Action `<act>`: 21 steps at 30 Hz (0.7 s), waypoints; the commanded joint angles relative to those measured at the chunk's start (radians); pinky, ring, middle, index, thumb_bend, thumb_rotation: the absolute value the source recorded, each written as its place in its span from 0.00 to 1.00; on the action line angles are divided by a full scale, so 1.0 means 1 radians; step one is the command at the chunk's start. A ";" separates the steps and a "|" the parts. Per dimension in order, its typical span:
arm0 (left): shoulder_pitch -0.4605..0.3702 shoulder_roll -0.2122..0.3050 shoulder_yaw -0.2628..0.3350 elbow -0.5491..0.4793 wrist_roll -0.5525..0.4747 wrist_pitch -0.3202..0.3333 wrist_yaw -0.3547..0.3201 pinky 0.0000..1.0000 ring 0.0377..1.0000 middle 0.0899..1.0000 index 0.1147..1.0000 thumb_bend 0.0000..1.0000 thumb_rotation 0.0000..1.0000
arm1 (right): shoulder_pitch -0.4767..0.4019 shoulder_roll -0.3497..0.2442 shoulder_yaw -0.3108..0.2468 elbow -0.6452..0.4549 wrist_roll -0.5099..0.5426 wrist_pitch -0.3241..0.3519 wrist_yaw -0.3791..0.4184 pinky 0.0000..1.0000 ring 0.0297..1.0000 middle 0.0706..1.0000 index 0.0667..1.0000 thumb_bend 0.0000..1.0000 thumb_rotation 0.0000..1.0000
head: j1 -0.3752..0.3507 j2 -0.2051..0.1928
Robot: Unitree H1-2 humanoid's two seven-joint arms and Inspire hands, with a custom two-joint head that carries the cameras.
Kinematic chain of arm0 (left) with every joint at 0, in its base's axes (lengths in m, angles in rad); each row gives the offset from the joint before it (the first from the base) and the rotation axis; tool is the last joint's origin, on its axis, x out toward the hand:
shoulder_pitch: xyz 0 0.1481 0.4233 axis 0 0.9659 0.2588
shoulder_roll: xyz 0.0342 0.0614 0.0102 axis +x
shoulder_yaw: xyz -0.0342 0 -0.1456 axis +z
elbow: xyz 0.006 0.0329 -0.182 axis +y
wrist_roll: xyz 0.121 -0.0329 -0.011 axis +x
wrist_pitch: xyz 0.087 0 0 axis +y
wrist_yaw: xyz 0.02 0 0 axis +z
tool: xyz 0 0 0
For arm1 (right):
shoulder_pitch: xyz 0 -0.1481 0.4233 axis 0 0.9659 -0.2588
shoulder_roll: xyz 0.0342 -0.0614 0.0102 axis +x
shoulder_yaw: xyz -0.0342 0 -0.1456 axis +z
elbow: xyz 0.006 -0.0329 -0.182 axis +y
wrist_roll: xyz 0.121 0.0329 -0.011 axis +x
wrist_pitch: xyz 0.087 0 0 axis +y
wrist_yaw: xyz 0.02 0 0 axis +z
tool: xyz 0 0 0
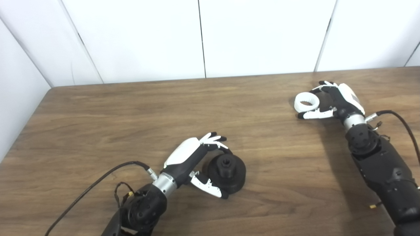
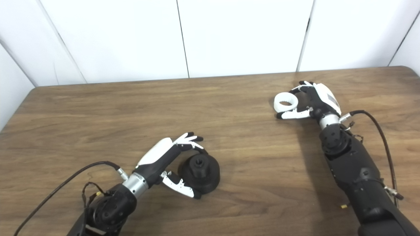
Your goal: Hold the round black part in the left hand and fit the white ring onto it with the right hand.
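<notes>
The round black part (image 1: 227,173) rests on the table near the front, with a small hub on top. My left hand (image 1: 197,160) wraps it from the left. Its fingers (image 1: 215,139) curl onto the far rim and its thumb (image 1: 210,187) lies against the near rim. The white ring (image 1: 306,102) lies flat on the table at the right. My right hand (image 1: 334,100) brackets it from the right with its fingers spread. The thumb (image 1: 315,114) lies along the ring's near side and the fingers (image 1: 324,86) arch past its far side, with the index fingertip against it.
The wooden table (image 1: 131,114) ends at a white panel wall behind and at the left. A black cable (image 1: 98,178) trails from my left wrist and another (image 1: 402,121) from my right wrist. The part and the ring lie far apart.
</notes>
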 commanded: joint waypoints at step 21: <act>0.031 0.004 -0.009 0.024 0.009 -0.008 0.001 0.92 1.00 0.91 0.55 0.90 0.17 | -0.028 -0.005 -0.004 -0.014 -0.015 -0.018 -0.041 0.98 0.98 0.89 0.45 0.52 0.14 | -0.006 -0.028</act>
